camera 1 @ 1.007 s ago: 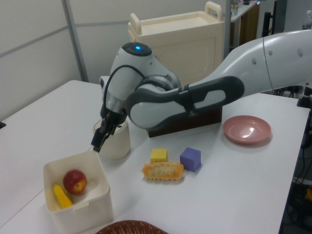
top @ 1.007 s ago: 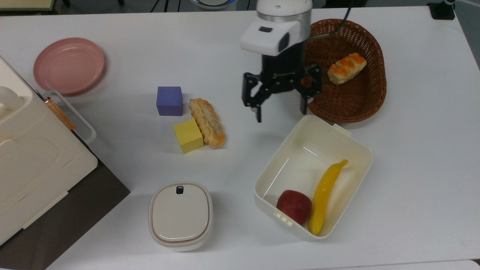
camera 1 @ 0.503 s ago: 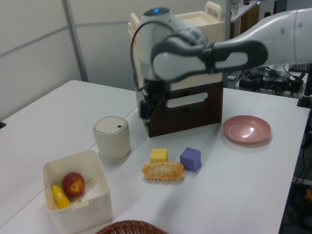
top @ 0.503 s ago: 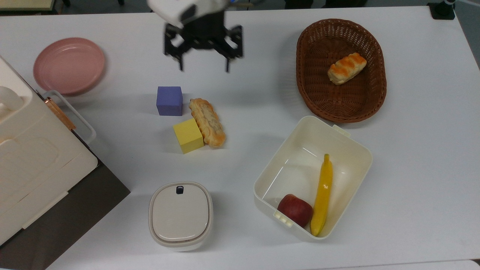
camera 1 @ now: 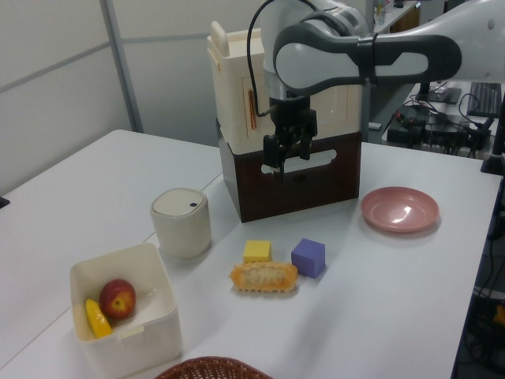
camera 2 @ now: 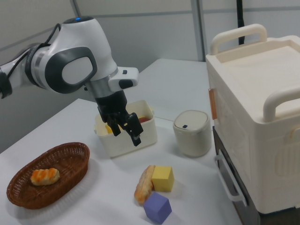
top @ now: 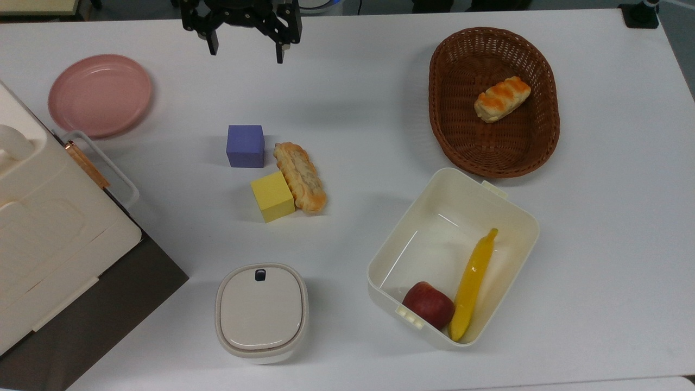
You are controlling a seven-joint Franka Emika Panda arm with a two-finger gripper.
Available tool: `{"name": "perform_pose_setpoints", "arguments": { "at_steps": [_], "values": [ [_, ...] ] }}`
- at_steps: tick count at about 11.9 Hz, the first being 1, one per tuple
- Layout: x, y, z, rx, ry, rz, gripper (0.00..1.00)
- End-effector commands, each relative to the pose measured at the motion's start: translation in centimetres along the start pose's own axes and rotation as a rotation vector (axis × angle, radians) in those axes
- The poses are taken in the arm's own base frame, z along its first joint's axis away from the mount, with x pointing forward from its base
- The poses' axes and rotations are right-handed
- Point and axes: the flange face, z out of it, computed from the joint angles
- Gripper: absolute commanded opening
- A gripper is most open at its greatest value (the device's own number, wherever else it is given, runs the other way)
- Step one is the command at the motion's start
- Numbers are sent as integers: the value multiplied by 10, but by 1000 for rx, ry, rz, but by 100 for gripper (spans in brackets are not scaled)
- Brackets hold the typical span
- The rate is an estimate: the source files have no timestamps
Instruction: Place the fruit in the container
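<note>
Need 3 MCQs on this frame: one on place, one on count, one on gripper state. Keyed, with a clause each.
1. Where is the apple?
A. In the wicker basket
B. In the white tub beside the banana
C. On the pink plate

2. How many foam cubes stand on the table?
A. Two
B. Three
C. Four

3. What state is the gripper in?
A. Shut on the apple
B. Shut on a cube
C. Open and holding nothing

Key:
1 B: the apple lies in a corner of the white tub, next to the banana.
2 A: one purple cube and one yellow cube, no others.
3 C: the gripper hangs at the top view's upper edge, fingers spread with nothing between them.
</note>
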Motion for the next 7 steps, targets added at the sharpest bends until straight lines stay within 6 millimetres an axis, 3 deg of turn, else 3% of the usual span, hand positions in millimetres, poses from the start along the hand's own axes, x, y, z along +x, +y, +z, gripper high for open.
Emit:
{"name": "perform_pose_setpoints", "arguments": {
  "at_steps": [1,7],
  "values": [
    [-12,0,-12,12,1,-6,100],
    [-15,-19,-9,93,-25,-4,100]
  ]
}}
